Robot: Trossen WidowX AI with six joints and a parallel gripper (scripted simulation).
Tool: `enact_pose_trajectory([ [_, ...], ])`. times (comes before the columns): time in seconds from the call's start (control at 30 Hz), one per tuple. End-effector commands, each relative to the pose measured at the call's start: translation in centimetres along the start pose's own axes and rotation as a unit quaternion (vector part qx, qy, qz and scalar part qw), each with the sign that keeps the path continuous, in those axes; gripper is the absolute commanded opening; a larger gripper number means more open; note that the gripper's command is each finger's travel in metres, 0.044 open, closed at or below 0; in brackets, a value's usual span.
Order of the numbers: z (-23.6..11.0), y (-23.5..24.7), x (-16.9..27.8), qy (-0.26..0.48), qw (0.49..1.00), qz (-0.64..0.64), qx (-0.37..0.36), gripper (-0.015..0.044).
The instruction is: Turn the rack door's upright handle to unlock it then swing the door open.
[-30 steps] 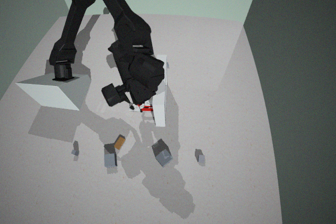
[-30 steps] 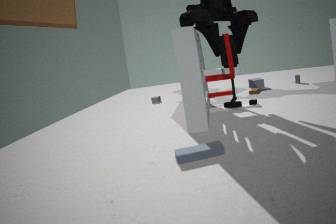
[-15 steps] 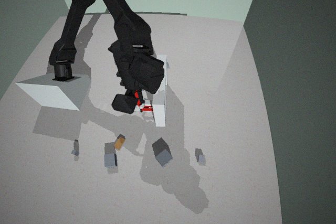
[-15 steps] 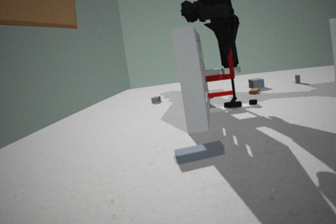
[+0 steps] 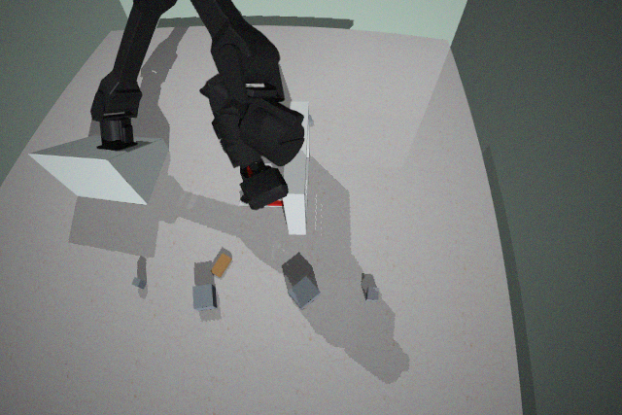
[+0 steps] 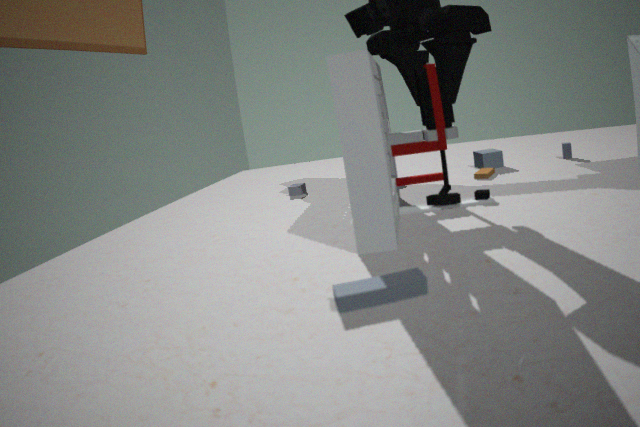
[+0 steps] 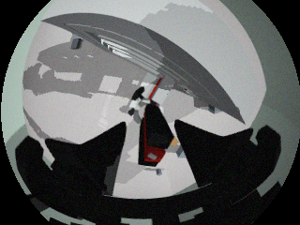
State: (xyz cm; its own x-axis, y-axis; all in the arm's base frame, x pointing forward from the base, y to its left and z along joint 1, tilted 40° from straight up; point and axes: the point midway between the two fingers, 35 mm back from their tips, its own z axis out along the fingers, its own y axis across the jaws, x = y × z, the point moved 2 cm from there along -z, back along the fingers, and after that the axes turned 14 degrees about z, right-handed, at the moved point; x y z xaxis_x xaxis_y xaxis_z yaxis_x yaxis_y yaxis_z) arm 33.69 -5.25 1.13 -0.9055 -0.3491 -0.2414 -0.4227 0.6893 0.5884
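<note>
The upright handle (image 6: 437, 112) (image 7: 158, 131) is a dark bar with a red strip along it. Red crossbars (image 6: 417, 147) run from it to a tall white slotted rack panel (image 5: 296, 217) (image 6: 364, 153) (image 7: 211, 80). I cannot tell door and frame apart within this panel, nor how far the handle is turned. My gripper (image 6: 435, 103) (image 7: 150, 124) comes from above, partly open. Its two fingers stand on either side of the upper handle, with visible gaps in the wrist view. In the top view the arm hides most of the handle and the fingertips.
A blue-grey bar (image 6: 379, 290) lies in front of the panel. Several blocks stand nearby, among them a grey one (image 5: 204, 297), another grey one (image 5: 303, 293) and an orange one (image 5: 221, 265) (image 6: 484, 173). A black foot (image 6: 443, 199) sits below the handle.
</note>
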Motion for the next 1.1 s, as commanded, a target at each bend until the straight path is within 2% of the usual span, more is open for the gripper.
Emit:
enact_pose_trajectory([
  [0.0,0.14,0.02,0.02,0.0,0.995,-0.103,-0.003,0.029],
  [0.3,0.14,0.02,0.03,-0.001,0.947,-0.321,-0.003,0.029],
  [0.63,0.15,0.02,0.03,-0.002,0.84,-0.543,-0.003,0.029],
  [0.7,0.15,0.02,0.03,-0.002,0.821,-0.57,-0.003,0.029],
  [0.9,0.15,0.02,0.03,-0.002,0.819,-0.574,-0.003,0.029],
  [1.07,0.15,0.02,0.03,-0.002,0.819,-0.574,-0.003,0.0158],
])
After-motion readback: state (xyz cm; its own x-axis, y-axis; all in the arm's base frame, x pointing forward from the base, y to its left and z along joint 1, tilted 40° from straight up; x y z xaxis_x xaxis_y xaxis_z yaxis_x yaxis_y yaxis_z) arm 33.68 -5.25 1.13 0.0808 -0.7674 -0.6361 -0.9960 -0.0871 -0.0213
